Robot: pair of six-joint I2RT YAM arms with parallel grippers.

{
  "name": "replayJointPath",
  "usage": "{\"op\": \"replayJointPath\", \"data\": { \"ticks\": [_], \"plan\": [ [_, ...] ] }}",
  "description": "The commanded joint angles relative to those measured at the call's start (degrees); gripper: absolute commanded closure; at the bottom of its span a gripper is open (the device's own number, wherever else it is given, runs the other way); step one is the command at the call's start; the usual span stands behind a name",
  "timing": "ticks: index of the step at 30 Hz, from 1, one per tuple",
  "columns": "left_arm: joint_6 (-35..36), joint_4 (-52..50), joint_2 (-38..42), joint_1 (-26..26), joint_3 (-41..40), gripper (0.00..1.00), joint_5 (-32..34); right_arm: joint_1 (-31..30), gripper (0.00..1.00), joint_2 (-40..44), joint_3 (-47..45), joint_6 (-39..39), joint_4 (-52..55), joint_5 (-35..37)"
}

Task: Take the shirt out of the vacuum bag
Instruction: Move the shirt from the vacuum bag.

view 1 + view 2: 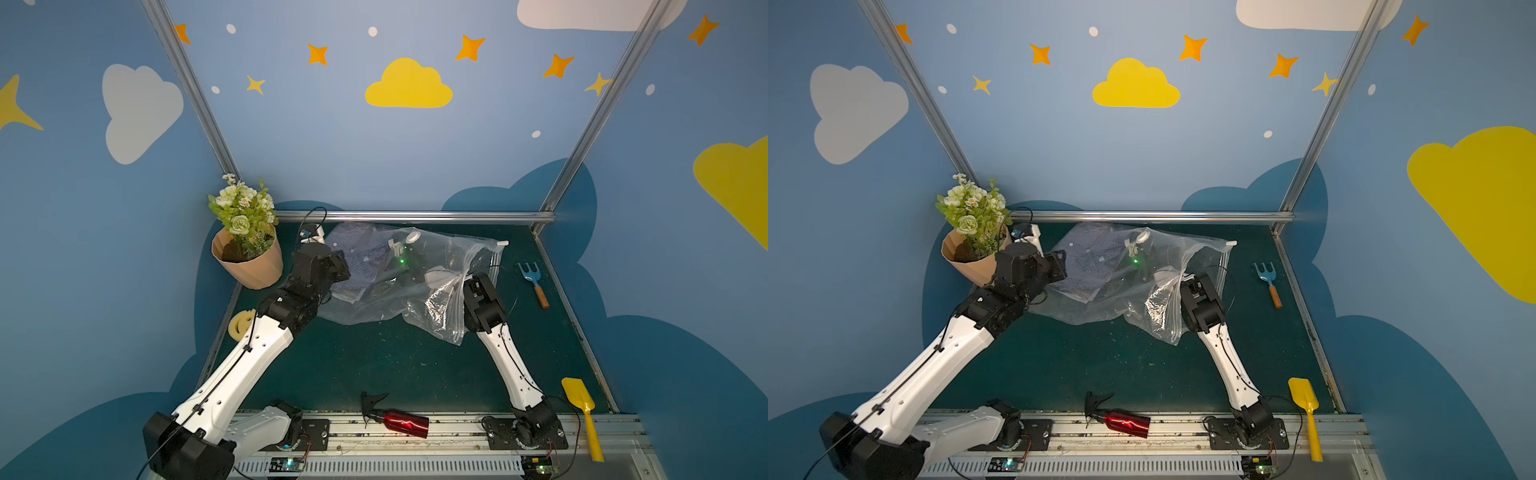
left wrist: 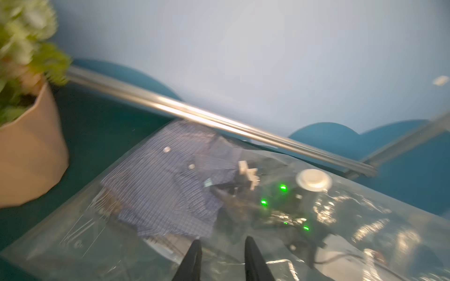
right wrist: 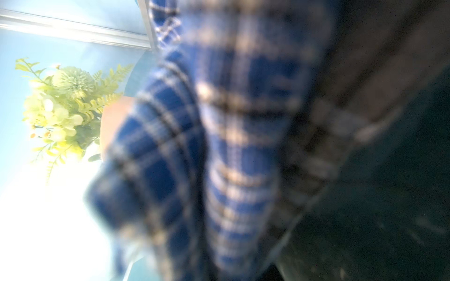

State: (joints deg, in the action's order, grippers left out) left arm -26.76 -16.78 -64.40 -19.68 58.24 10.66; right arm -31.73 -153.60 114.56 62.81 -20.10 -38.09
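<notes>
The clear vacuum bag (image 1: 440,307) lies crumpled at the back of the green table, its round white valve (image 1: 412,237) facing up. The blue checked shirt (image 1: 357,262) sits inside its left half, as both top views show. My right arm reaches in through the bag's right end. My right gripper (image 1: 395,249) is at the shirt's edge, and bunched shirt cloth (image 3: 219,146) fills the right wrist view and hides the jaws. My left gripper (image 2: 222,239) hovers over the bag's left end just short of the shirt (image 2: 170,185), its black fingers a little apart with only plastic showing between them.
A flower pot (image 1: 249,262) stands close behind my left arm. A yellow sponge (image 1: 242,322) lies at the left edge. A blue hand rake (image 1: 534,282) and yellow shovel (image 1: 582,411) lie at the right. A red spray bottle (image 1: 399,422) lies at the front. A metal rail (image 1: 415,216) runs along the back.
</notes>
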Motion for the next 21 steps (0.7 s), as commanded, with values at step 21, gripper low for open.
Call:
{"op": "replayJointPath", "data": {
  "ticks": [21],
  "plan": [
    [-16.4, 5.5, -30.3, 22.6, -6.5, 0.96, -8.7, 3.2, 1.00, 4.7, -8.2, -8.2, 14.3, 0.2]
  ]
}}
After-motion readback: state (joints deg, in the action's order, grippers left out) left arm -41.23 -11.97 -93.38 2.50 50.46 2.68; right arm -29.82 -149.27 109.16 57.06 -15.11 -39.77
